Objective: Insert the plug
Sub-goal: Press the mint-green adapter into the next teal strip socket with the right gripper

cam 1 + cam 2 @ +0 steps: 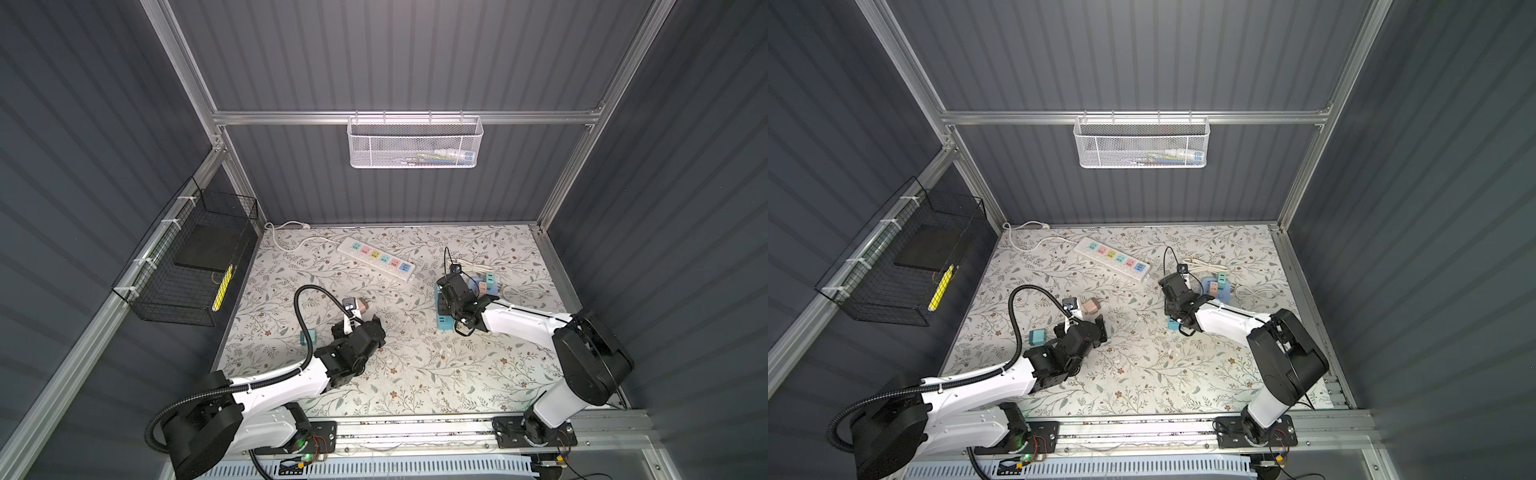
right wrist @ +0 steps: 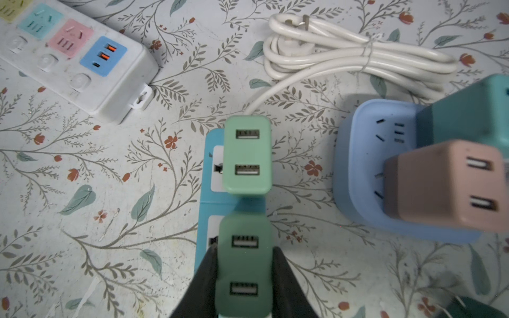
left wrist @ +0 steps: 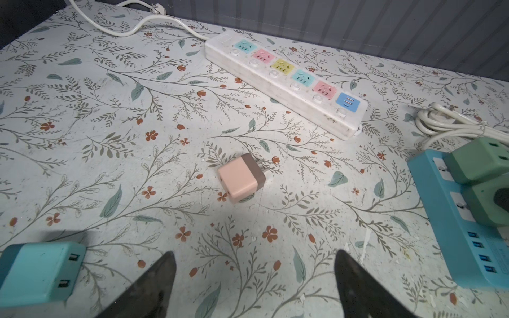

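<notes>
While the right fingers (image 2: 202, 280) clamp the green plug (image 2: 243, 264) at the teal strip (image 2: 205, 206) and the left fingers (image 3: 159, 275) gape near the pink plug (image 3: 241, 179) lying on the surface (image 3: 82, 137), any tilt may jam its prongs.

No text, brand or number is legible in any view.

- Teal power strip (image 3: 451, 236), right edge of the left wrist view: faint pale print beside its USB ports, too small to read.
- White power strip (image 3: 283, 90), upper centre of the same view: the coloured socket panels show only slot shapes and small dark marks, nothing readable.
- White mesh basket (image 1: 414, 143), top centre of both top views: coloured printed packaging inside, blurred behind the mesh.
- Yellow strip (image 1: 222, 286) in the black wire basket (image 1: 166, 291), left of both top views: dark marks along it, unreadable.
</notes>
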Controlling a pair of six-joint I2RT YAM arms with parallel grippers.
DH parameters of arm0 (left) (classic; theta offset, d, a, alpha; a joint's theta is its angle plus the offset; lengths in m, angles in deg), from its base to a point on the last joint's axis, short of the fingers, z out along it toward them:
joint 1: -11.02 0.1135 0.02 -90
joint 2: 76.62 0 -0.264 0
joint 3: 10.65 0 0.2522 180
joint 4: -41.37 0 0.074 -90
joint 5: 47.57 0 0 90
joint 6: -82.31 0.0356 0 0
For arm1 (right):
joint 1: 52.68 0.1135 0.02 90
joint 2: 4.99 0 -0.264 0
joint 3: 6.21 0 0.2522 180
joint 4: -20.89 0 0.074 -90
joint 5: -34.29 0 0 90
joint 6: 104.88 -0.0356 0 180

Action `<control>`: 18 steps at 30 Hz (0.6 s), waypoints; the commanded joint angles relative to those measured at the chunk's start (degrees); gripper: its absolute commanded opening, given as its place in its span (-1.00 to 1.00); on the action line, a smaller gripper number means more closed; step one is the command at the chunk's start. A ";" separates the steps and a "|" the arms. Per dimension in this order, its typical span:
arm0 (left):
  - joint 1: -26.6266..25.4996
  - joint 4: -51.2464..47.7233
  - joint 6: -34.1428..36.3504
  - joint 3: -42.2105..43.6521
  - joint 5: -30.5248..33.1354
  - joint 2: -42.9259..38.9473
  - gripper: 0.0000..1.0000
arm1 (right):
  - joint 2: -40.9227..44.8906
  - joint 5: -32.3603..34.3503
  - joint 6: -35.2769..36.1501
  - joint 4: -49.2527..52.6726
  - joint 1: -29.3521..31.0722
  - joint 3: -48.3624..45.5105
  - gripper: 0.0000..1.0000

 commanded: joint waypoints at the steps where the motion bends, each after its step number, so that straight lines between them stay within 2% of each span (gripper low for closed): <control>1: 0.54 -0.39 0.69 1.22 1.59 -1.56 0.80 | -1.81 -0.07 -1.53 2.34 0.07 -1.17 -0.68; 18: 0.91 -1.32 0.48 0.19 1.28 -0.66 0.81 | -7.63 -2.38 -5.60 1.89 1.43 -5.23 -0.68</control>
